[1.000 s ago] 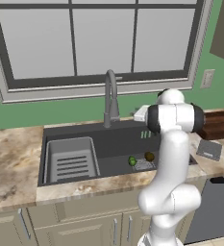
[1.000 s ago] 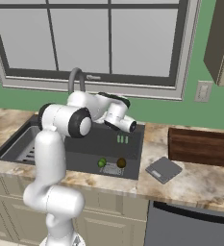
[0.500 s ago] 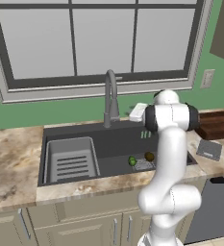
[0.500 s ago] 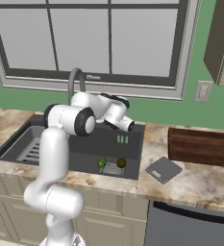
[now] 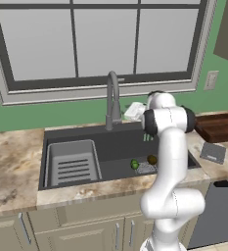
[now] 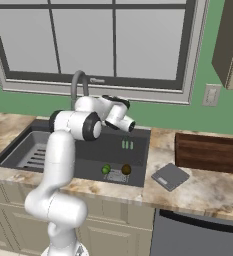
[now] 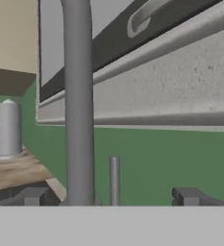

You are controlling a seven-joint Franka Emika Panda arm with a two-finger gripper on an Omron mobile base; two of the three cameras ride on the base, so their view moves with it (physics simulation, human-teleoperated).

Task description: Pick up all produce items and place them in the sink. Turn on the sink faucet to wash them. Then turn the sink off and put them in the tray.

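Observation:
The sink [image 5: 115, 142] [image 6: 88, 150] holds both produce items by its drain grate [image 5: 146, 169]: a bright green one [image 5: 134, 164] [image 6: 106, 169] and a dark brown one [image 5: 152, 159] [image 6: 126, 169]. The sink faucet [image 5: 112, 98] [image 6: 78, 84] rises behind the basin. My gripper [image 5: 133, 112] [image 7: 112, 197] hovers just right of the faucet, above the basin's back edge. It is open and holds nothing. In the hand view the faucet neck [image 7: 79, 120] stands close ahead, and a thin upright rod [image 7: 114, 180] sits between my fingertips [image 7: 190, 196]. The wooden tray [image 5: 220, 126] [image 6: 209, 152] lies on the right counter.
A light grey ribbed rack [image 5: 71, 164] fills the basin's left half. A small flat grey square [image 5: 213, 152] [image 6: 170, 176] lies on the counter in front of the tray. A grey canister [image 7: 7, 127] stands on the counter beyond the faucet. The window sill runs right behind the faucet.
My hand has drifted a little left, closer to the faucet. The jaws stay wide. The produce in the basin has not moved.

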